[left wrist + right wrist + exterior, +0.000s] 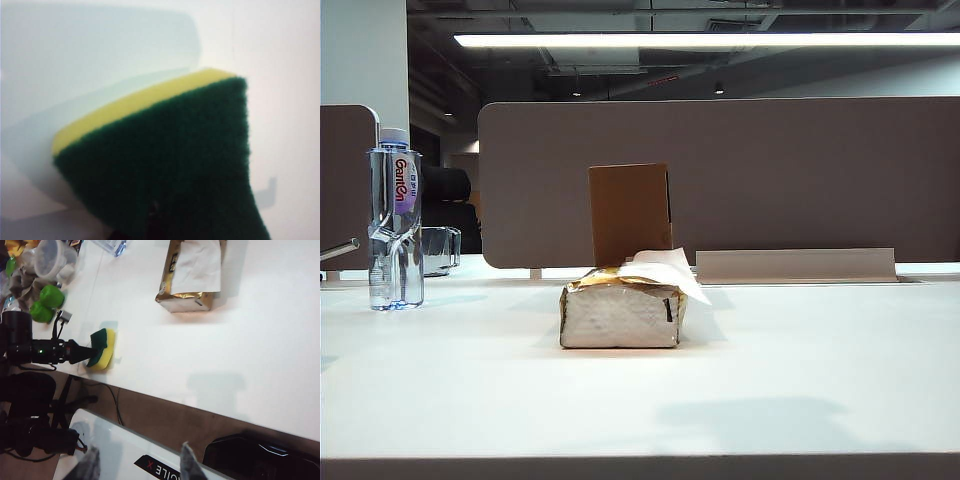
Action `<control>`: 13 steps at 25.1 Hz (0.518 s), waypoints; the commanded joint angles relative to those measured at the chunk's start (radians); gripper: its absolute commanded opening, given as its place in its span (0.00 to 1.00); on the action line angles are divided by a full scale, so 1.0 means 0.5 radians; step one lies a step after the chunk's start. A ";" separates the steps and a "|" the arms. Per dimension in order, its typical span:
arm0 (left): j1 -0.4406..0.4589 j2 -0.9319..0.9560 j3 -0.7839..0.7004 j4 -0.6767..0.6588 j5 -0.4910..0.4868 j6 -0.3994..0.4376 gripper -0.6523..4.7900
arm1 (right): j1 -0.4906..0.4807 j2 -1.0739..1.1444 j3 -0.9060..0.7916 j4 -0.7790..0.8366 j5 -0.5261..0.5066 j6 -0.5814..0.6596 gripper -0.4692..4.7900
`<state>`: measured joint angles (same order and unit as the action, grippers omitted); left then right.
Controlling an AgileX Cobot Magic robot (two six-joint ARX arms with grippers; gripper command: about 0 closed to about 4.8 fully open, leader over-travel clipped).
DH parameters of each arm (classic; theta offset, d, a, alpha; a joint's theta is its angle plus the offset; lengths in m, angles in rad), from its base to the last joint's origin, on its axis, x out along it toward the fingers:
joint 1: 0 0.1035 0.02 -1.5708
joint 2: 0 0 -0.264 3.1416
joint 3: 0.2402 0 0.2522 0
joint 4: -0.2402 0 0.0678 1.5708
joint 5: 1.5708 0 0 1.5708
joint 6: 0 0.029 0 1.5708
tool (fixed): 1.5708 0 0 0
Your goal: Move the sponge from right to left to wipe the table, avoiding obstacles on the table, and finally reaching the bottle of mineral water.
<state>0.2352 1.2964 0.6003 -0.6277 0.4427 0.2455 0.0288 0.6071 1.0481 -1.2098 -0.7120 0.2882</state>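
Oddly, neither arm shows in the exterior view; only a faint shadow lies on the white desk in the foreground. The left gripper is seen from the right wrist view as a dark arm reaching over the desk's near edge, its fingers clenched on the sponge, which it holds by the green scouring side. In the left wrist view the sponge fills most of the picture, blurred, and hides the fingers almost entirely. The right gripper hangs off the desk edge, only its two finger tips in view, spread apart with nothing between them. The tissue pack sits mid-desk, cut off at the frame edge in the right wrist view, and hides the foot of the cardboard box behind it. The bottle of mineral water stands far left, just in front of a clear glass container.
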 commanded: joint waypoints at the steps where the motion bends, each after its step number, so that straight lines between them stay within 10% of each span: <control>1: 0.008 0.002 -0.009 0.266 -0.072 -0.079 0.11 | 0.017 -0.004 0.008 0.027 -0.024 0.008 0.49; 13: 0.007 0.470 0.263 0.565 -0.069 -0.207 0.11 | 0.020 -0.003 0.008 0.027 -0.024 0.024 0.49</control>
<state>0.2409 1.4956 0.7189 -0.4232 0.4526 0.1410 0.0380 0.6075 1.0481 -1.2098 -0.7189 0.2981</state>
